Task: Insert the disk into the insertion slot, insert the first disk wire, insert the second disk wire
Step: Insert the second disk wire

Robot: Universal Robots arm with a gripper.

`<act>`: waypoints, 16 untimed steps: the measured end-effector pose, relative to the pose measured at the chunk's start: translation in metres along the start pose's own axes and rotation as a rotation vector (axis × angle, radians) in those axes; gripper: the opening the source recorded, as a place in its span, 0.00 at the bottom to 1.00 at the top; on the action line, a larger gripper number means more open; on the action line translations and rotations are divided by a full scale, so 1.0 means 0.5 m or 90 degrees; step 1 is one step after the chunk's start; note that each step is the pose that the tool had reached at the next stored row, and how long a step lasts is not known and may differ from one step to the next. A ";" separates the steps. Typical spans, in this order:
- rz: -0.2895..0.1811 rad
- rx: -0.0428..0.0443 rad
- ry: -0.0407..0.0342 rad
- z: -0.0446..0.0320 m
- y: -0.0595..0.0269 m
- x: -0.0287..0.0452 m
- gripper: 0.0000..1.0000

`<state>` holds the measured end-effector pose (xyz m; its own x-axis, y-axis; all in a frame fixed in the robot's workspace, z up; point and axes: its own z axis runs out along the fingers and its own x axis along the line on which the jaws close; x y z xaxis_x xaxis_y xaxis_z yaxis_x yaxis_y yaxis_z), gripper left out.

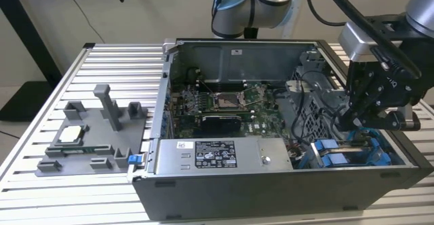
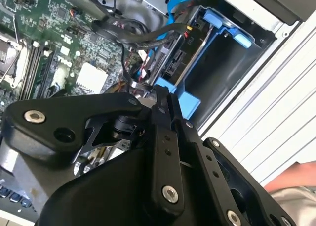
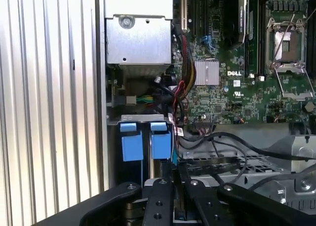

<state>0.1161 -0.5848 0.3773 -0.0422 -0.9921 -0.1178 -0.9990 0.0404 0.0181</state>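
Observation:
The disk (image 2: 183,58) sits in the insertion slot (image 1: 383,156) at the case's front corner on the exterior view's right. Its blue carrier tabs (image 3: 131,146) show at the slot's mouth. My gripper (image 1: 352,122) hangs just above that bay. In both wrist views its fingers stand close together, and the gripper (image 2: 161,91) reaches down to the disk's connector edge. A blue disk wire (image 2: 174,8) runs down to the disk, and a teal bit of it shows right at the gripper (image 3: 174,179). Black wires (image 2: 123,35) loop beside it.
The open computer case (image 1: 271,184) lies on a slatted aluminium table (image 1: 40,194). Inside are the motherboard with its CPU socket (image 1: 227,100) and the grey power-supply box (image 1: 217,155). A grey fixture (image 1: 95,133) stands on the exterior view's left. Part of a person (image 2: 291,179) shows by the table.

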 end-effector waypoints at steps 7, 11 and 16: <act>-0.001 0.0116 -0.0004 0.014 0.000 0.013 0.00; -0.002 0.0184 -0.0006 0.024 0.000 0.017 0.00; -0.004 0.0371 -0.0015 0.032 -0.001 0.018 0.00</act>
<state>0.1158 -0.5920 0.3602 -0.0354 -0.9921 -0.1200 -0.9984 0.0405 -0.0406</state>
